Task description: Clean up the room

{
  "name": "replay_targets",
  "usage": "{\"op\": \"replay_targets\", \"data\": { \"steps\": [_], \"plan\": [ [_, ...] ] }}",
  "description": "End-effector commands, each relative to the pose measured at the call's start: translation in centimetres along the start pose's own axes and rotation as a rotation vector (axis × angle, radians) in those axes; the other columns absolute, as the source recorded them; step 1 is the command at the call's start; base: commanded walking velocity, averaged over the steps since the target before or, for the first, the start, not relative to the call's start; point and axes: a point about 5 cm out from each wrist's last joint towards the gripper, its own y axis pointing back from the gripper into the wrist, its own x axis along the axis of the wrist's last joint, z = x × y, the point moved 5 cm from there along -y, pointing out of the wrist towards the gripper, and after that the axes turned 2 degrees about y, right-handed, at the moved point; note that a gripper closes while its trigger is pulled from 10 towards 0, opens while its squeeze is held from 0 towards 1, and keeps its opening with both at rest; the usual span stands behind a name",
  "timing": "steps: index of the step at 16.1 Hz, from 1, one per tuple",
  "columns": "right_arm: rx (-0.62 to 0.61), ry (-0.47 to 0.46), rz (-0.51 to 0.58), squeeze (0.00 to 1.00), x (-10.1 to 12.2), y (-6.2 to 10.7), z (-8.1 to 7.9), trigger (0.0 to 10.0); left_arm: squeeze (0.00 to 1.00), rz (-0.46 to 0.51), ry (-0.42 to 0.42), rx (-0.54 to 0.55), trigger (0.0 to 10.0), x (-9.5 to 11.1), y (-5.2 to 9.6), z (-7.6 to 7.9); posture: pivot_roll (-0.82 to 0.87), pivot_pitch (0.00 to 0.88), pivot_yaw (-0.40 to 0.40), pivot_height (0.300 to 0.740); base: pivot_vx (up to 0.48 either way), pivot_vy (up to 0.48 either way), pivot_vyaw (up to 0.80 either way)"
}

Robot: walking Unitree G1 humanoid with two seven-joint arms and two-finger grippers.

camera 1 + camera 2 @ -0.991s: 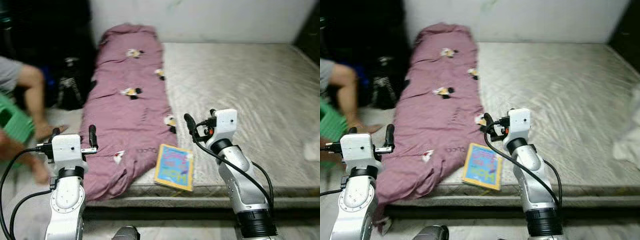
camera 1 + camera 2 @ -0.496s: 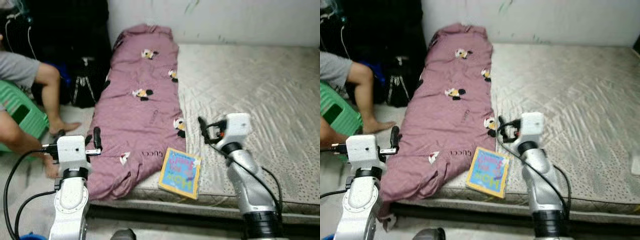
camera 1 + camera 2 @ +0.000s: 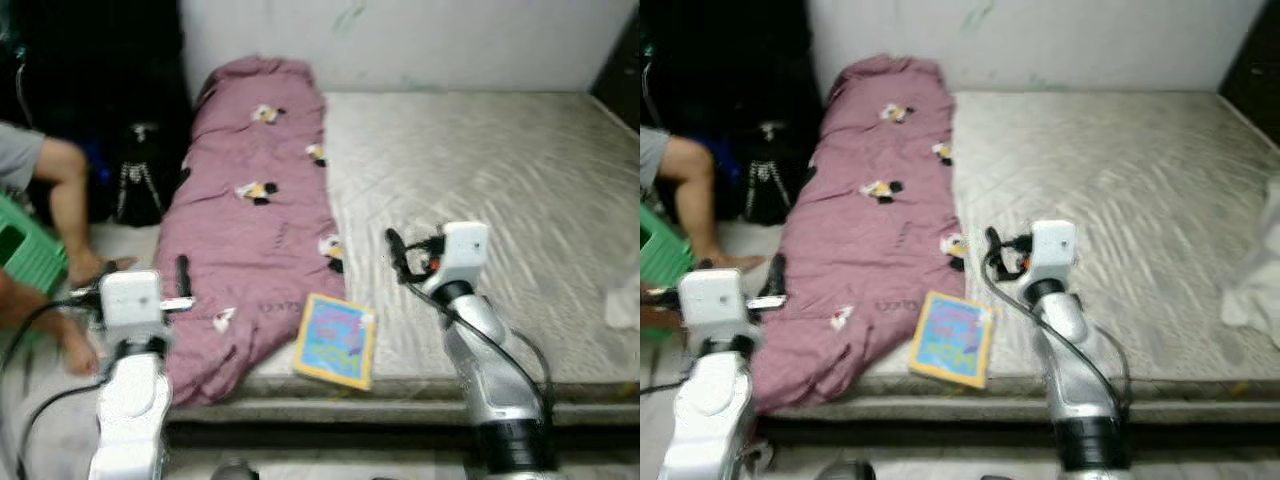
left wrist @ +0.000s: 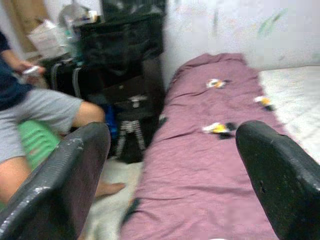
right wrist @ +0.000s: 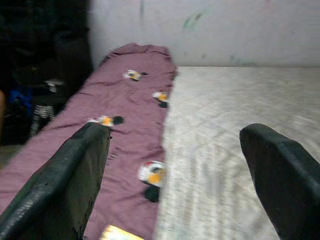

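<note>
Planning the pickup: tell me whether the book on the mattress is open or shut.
Shut. The book lies flat at the mattress edge, cover up, no pages showing.

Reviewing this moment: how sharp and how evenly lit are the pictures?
Both eye views are smeared by motion blur; the book cover is unreadable. Left wrist view is soft, but the open left gripper is sharp. Right wrist view is dim, dark beside the purple blanket.
</note>
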Motion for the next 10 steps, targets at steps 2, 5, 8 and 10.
{"op": "replay_targets", "data": {
  "steps": [2,5,8,10],
  "plan": [
    [0.005,-0.004,0.013,0.0,0.38,-0.27,-0.38,10.0,0.0,-0.004,-0.009,0.003,10.0,-0.05,-0.05,-0.56,-0.04,0.0,-0.026,0.74,0.0,-0.336,0.0],
    [0.006,-0.006,0.013,0.0,0.35,-0.31,-0.39,10.0,0.0,-0.004,-0.006,0.003,10.0,-0.04,-0.06,-0.53,-0.04,0.0,-0.027,0.74,0.0,-0.366,0.0],
    [0.007,-0.006,0.013,0.0,0.33,-0.36,-0.39,10.0,0.0,-0.003,-0.005,0.001,10.0,-0.03,-0.1,-0.49,-0.04,0.0,-0.027,0.74,0.0,-0.364,0.0],
    [0.007,-0.006,0.013,0.0,0.35,-0.38,-0.43,10.0,0.0,-0.002,-0.005,-0.002,10.0,-0.01,-0.14,-0.47,-0.04,0.0,-0.027,0.74,0.0,-0.366,0.0]
  ]
}}
